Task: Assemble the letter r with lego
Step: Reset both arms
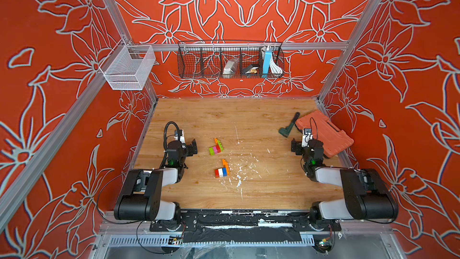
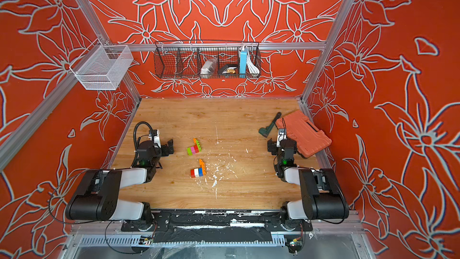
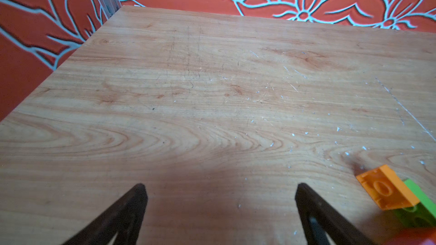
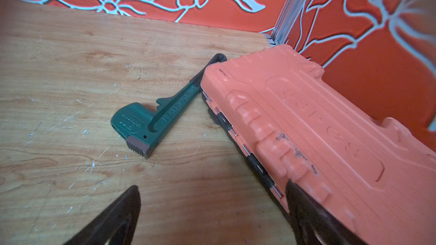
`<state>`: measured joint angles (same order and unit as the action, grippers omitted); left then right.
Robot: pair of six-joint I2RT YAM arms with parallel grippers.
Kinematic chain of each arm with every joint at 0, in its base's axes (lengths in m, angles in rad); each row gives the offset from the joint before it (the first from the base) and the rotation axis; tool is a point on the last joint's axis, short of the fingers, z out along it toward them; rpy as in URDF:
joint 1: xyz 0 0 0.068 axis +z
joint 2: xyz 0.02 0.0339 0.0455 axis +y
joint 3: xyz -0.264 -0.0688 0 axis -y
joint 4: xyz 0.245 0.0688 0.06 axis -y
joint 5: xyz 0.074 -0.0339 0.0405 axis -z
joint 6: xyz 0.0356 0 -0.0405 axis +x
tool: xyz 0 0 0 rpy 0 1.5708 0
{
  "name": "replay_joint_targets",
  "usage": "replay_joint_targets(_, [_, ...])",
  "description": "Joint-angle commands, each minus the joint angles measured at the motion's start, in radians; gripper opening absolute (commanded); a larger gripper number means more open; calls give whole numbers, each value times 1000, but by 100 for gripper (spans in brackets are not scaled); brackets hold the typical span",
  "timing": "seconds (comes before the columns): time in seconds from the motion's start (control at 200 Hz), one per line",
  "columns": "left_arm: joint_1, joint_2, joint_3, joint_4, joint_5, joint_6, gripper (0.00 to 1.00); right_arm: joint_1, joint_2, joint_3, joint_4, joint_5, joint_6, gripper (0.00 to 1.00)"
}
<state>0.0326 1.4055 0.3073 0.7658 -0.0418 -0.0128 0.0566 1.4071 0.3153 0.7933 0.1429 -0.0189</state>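
1. Top views first, looking down on the wooden table (image 1: 249, 120). Two clumps of lego (image 1: 222, 172) mid-table, well apart from both arms. Far clump (image 1: 216, 148): a lime-pink-red row with orange and green pieces at its far end. Near clump (image 1: 221, 170): a red-white-blue row with an orange piece at its far end. Same pair in both top views, far clump (image 2: 194, 149) beyond near clump (image 2: 198, 171). White flecks (image 1: 239, 170) scattered just beside the near clump.
2. Up top again: left gripper (image 1: 192, 147) low on the left side, near the far clump but clear of it. Right gripper (image 1: 296, 147) across on the right, close to a green wrench (image 1: 288, 127) and an orange-red case (image 1: 326, 133). Hard to judge either gap from up here.
3. Over to the left wrist: left gripper (image 3: 220, 186) spread wide, dark fingers (image 3: 127, 208) well apart, only bare wood between. Orange brick (image 3: 387, 189) resting against a green brick (image 3: 422, 205), off to the outside of one finger, untouched.
4. Right wrist now: right gripper (image 4: 212, 185) equally wide, gripping nothing. Wrench (image 4: 151, 123) flat on the wood ahead, toothed end nearest, handle running up beside the corner of the case (image 4: 318, 126). One finger (image 4: 304, 208) in front of the case's edge; touching or not, cannot tell.
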Motion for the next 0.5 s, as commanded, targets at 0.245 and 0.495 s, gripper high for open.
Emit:
replay_joint_targets(0.245, [1,0,8,-2,9,-6,99,-6,4,13,-7,-24,9,98])
replay_joint_targets(0.495, [1,3,13,-6,9,-5,99,-6,6,12,-6,-25,9,98])
